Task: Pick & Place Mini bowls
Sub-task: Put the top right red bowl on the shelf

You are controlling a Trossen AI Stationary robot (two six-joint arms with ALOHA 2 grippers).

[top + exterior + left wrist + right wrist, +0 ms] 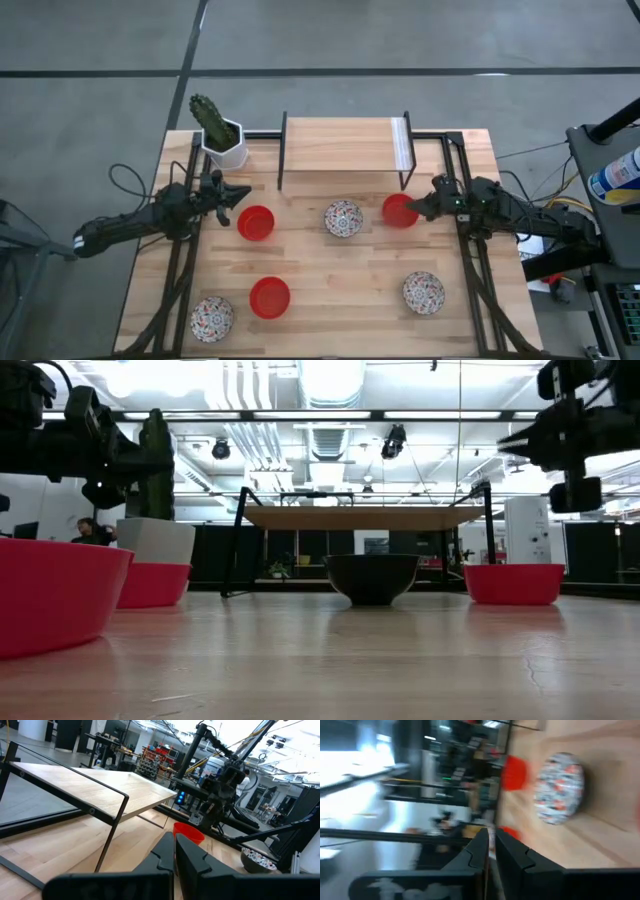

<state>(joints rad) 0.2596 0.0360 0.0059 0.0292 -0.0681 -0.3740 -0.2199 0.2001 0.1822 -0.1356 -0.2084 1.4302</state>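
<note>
handling: we judge the bowls light, stiff and glossy, so likely slippery, and breakable if dropped (material not certain from here).
hold: we would pinch over the rim, one finger inside and one outside the wall; the round body looks too wide and smooth to clamp across.
look: six small round bowls, three plain red, three white with a busy floral print; all sit mouth up.
red bowls: one (256,223) left of the desk's (330,320) middle, one (269,297) toward the front edge, one (399,210) right of middle.
floral bowls: one (343,218) at the middle, one (212,317) at the front-left corner, one (423,292) toward the front-right.
shelf (343,144): a low wooden rack at the back edge, nothing on it.
left jaws (243,193): pressed together, holding nothing, well above the height of the left red bowl, toward its back side.
right jaws (412,207): the wrist view shows them close together with nothing between; they hang well above the right red bowl, not touching it.
other: a cactus pot (224,146) stands at the back-left corner (not part of the task).
</note>
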